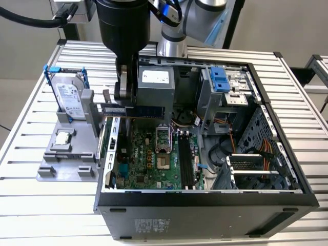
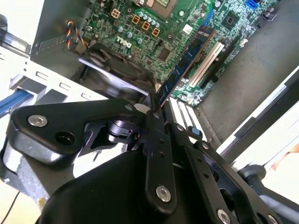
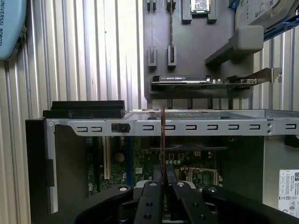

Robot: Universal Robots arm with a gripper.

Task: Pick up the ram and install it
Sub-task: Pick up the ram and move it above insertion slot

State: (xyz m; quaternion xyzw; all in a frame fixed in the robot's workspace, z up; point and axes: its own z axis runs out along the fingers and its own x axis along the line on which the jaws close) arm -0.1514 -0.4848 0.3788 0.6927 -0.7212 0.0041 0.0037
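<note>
Over the open computer case (image 1: 205, 205), by its wall nearest the grey fixture (image 1: 66, 161), our gripper (image 1: 125, 100) pinches the ram (image 1: 148, 109) near its middle, level above the motherboard (image 1: 148, 159). We judge the stick lies crosswise to the long black slots (image 1: 187, 159), so seating it well means aligning it along them and descending squarely, clear of the silver power supply (image 1: 154, 82) just beside it. Hard drive (image 1: 69, 97) and processor (image 1: 62, 137) rest on the fixture.

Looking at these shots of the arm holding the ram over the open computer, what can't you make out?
- Exterior view: the gripper covers the clamped middle of the ram.
- First wrist view: the ram is edge-on, so its chips and label are hidden.
- Second wrist view: the gripper's own body hides the held part of the ram.
</note>
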